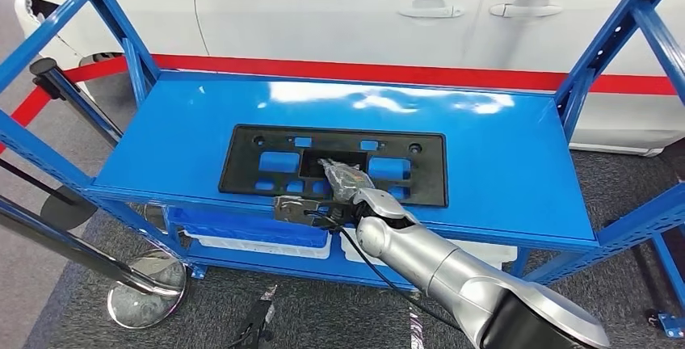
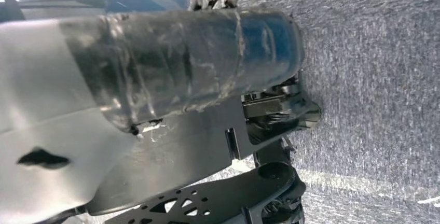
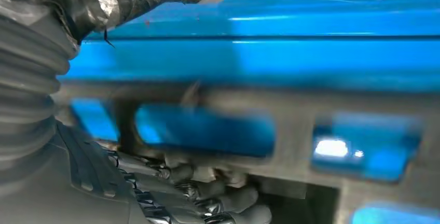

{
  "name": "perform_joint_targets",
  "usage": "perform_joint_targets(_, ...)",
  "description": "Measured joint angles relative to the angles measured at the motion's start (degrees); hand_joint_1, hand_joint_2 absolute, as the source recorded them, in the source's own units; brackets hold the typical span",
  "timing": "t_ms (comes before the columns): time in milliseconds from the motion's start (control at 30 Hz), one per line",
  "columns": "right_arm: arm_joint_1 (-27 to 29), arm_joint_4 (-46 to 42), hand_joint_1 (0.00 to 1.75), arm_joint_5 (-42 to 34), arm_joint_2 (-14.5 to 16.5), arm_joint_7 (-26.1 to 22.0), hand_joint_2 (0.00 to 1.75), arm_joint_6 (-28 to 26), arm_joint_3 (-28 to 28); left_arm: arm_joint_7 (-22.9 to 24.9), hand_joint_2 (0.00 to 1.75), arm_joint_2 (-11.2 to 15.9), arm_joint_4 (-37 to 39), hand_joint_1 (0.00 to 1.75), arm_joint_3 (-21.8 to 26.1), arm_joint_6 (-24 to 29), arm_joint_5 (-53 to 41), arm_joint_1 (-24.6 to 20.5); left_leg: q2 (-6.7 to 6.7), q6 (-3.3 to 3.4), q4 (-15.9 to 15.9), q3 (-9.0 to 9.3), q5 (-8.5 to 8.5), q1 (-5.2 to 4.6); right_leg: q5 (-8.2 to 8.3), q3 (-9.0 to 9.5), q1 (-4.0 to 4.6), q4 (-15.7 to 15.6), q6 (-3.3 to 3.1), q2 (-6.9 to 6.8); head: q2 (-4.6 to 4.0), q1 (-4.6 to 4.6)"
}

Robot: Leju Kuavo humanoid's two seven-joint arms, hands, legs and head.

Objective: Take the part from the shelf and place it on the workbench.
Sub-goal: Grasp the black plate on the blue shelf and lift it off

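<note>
Fingers (image 3: pixel 223 203) of the right hand (image 1: pixel 349 190) lay on the black part (image 1: pixel 266 159), near the middle of its front edge, reaching over the frame between its cutouts. In the right wrist view they were open and nearly straight against the dark frame; the picture was blurred, but they did not grip it yet. The silver right arm (image 1: pixel 436 272) came up from below and reached across the front edge of the blue shelf (image 1: pixel 501 155). The part lay flat on this shelf, a little left of its middle, not lifted at any side. The left hand (image 2: pixel 155 68) hung down over the grey carpet floor (image 2: pixel 373 79); how its fingers stood was hidden behind its own cover.

Behind the shelf stood a white car (image 1: pixel 339 10).

By my judgement the task was at its beginning: the reach was made, the grasp not yet made. Lifting the part, carrying it, and placing it on the workbench were all left to do.
</note>
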Motion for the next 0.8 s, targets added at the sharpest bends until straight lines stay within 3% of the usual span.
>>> perform_joint_targets(67,-0.19,0.42,0.0,0.33,0.0,0.88,1.75,-1.11,0.0,0.0,0.0,0.04,0.0,0.0,-0.02,-0.01,-0.02,-0.15,-0.03,0.39,-7.34,3.17,3.32,-0.13,-0.23,0.35,0.07,-0.03,0.21,0.17,0.0,0.01)
perform_joint_targets(100,-0.38,0.62,0.0,0.86,-0.01,1.55,1.75,-2.17,0.0,0.0,0.0,0.04,0.0,0.0,-0.03,-0.01,-0.02,-0.24,-0.06,0.57,-9.61,4.23,3.83,-0.26,-0.26,0.35,0.14,-0.08,0.43,0.21,0.0,0.01)
perform_joint_targets(200,-0.96,1.22,0.0,3.56,-0.12,4.18,1.75,-5.94,0.13,-0.03,0.0,0.07,0.0,0.0,-0.04,0.01,-0.01,-0.22,-0.13,1.13,-11.23,4.99,3.59,-0.45,-0.2,0.21,0.26,-0.3,1.32,0.23,0.0,0.11)
perform_joint_targets(267,-1.41,1.63,0.0,5.99,-0.36,5.9,1.75,-8.45,0.42,-0.12,0.0,0.08,0.0,0.0,-0.05,0.05,-0.01,-0.11,-0.06,1.79,-11.97,5.43,3.97,-0.24,-1.21,-0.26,0.23,0.88,1.92,0.09,0.0,0.15)
perform_joint_targets(367,-1.68,2.05,0.0,12.31,-1.05,9.74,1.75,-14.53,1.28,-0.26,0.0,0.05,0.0,0.0,-0.06,0.05,-0.06,-0.15,0.03,2.55,-12.37,5.75,4.14,-0.22,-6.0,-4.28,0.2,10.02,2.28,-0.1,0.0,0.3)
perform_joint_targets(433,-1.56,2.38,0.0,17.14,-1.72,12.63,1.75,-19.09,2.5,-0.26,0.0,0.02,0.0,0.0,-0.08,0.05,-0.14,-0.01,0.03,2.68,-12.27,5.72,4.07,-0.27,-7.63,-6.82,0.16,15.31,2.37,-0.12,0.0,0.32)
perform_joint_targets(467,-1.49,2.55,0.0,19.0,-2.05,13.65,1.75,-20.76,3.1,-0.26,0.0,-0.02,0.0,0.0,-0.08,0.08,-0.18,0.07,0.02,2.68,-12.19,5.72,4.03,-0.28,-6.9,-6.74,0.14,15.06,2.36,-0.12,0.0,0.32)
perform_joint_targets(500,-1.48,2.7,0.0,20.69,-2.35,14.51,1.75,-22.31,3.7,-0.26,0.0,-0.09,0.0,0.0,-0.08,0.1,-0.26,0.12,0.01,2.64,-12.04,5.72,3.95,-0.28,-5.32,-5.6,0.1,12.64,2.3,-0.13,0.0,0.32)
perform_joint_targets(533,-1.51,2.78,0.0,21.94,-2.59,15.08,1.75,-23.45,4.2,-0.26,0.0,-0.18,0.0,0.0,-0.09,0.12,-0.35,0.14,-0.01,2.55,-11.83,5.7,3.82,-0.27,-3.31,-3.75,0.07,8.86,2.21,-0.15,0.0,0.32)
perform_joint_targets(600,-1.67,2.87,0.0,23.64,-2.93,15.83,1.75,-25.07,5.07,-0.26,0.0,-0.36,0.0,0.0,-0.1,0.14,-0.53,0.07,-0.04,2.13,-11.19,5.43,3.46,-0.49,-0.94,-0.4,0.12,2.09,1.96,-0.15,0.0,0.29)
perform_joint_targets(633,-1.73,2.91,0.0,24.05,-3.08,16.0,1.75,-25.44,5.48,-0.26,0.0,-0.42,0.0,0.0,-0.13,0.14,-0.6,0.05,-0.05,1.88,-10.96,5.27,3.35,-0.58,-0.65,0.35,0.19,0.52,1.82,-0.12,0.0,0.27)
perform_joint_targets(733,-1.78,3.08,0.0,24.33,-3.52,16.3,1.75,-25.54,6.27,-0.27,0.0,-0.49,0.0,0.0,-0.18,0.17,-0.7,0.06,-0.03,1.18,-10.77,4.98,3.28,-0.57,-0.46,0.51,0.26,-0.17,1.19,-0.03,0.0,0.25)
perform_joint_targets(800,-1.83,3.14,0.0,24.43,-3.69,16.5,1.75,-25.42,6.5,-0.3,0.0,-0.54,0.0,0.0,-0.2,0.23,-0.72,0.05,0.01,0.56,-8.67,4.11,1.69,-0.45,-0.21,0.7,0.01,-0.5,0.69,-0.08,0.0,0.08)
